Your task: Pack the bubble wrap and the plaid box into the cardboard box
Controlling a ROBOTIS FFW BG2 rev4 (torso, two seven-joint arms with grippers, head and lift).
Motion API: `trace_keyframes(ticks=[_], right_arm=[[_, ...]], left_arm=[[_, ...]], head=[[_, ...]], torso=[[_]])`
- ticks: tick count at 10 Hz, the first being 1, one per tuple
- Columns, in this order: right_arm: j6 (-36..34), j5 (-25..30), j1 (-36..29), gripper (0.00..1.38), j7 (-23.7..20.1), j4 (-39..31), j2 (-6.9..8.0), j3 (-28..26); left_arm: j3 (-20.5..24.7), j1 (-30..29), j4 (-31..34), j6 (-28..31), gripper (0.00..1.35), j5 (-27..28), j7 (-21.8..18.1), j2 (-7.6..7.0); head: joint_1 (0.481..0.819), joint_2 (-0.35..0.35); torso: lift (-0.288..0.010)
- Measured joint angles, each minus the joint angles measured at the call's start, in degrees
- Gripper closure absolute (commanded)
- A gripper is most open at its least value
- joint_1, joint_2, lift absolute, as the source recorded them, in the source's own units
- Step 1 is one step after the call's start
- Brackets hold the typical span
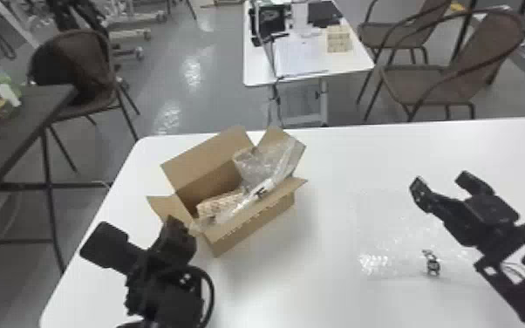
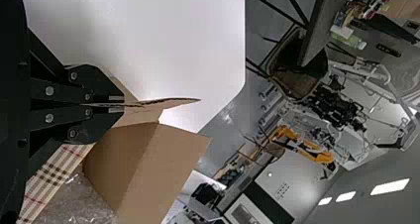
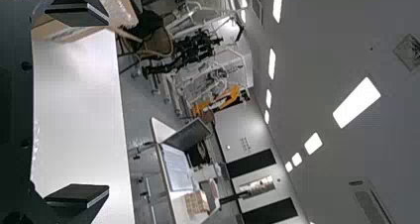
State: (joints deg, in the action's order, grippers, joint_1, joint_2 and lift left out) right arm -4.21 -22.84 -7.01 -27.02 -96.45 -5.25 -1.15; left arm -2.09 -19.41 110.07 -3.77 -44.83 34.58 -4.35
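Observation:
The open cardboard box (image 1: pixel 253 218) stands at the table's left, holding the plaid box (image 1: pixel 220 205) and crumpled bubble wrap (image 1: pixel 259 168) that rises over the rim. At its near left corner is my left gripper (image 1: pixel 183 227). In the left wrist view that gripper (image 2: pixel 123 105) is shut on a flap of the cardboard box (image 2: pixel 168 103), beside the plaid box (image 2: pixel 54 177) and bubble wrap (image 2: pixel 79 199). My right gripper (image 1: pixel 442 183) hangs open over the table's right half; the right wrist view also shows the gripper (image 3: pixel 106 105) with nothing between its fingers.
A clear sheet (image 1: pixel 375 261) lies flat on the white table (image 1: pixel 340 152), below and near my right gripper, with a small dark item (image 1: pixel 432 264) on it. A dark table (image 1: pixel 17 126) and a chair stand beyond the left edge, another white table (image 1: pixel 259 74) behind.

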Motion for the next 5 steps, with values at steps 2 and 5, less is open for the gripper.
trace_keyframes(ticks=[2, 5], right_arm=[[5.9, 2.2, -4.0, 0.1, 2.5, 1.7, 1.12, 0.0], [5.8, 3.8, -4.7, 0.1, 2.3, 2.3, 1.45, 0.4]], left_arm=[[0.7, 0.0, -2.5, -6.8, 1.21, 2.4, 1.8, 0.98], [-0.5, -0.4, -5.0, -19.2, 1.21, 2.8, 6.4, 1.33]], head=[[0.695, 0.192], [0.695, 0.25]], torso=[[-0.102], [-0.102]])
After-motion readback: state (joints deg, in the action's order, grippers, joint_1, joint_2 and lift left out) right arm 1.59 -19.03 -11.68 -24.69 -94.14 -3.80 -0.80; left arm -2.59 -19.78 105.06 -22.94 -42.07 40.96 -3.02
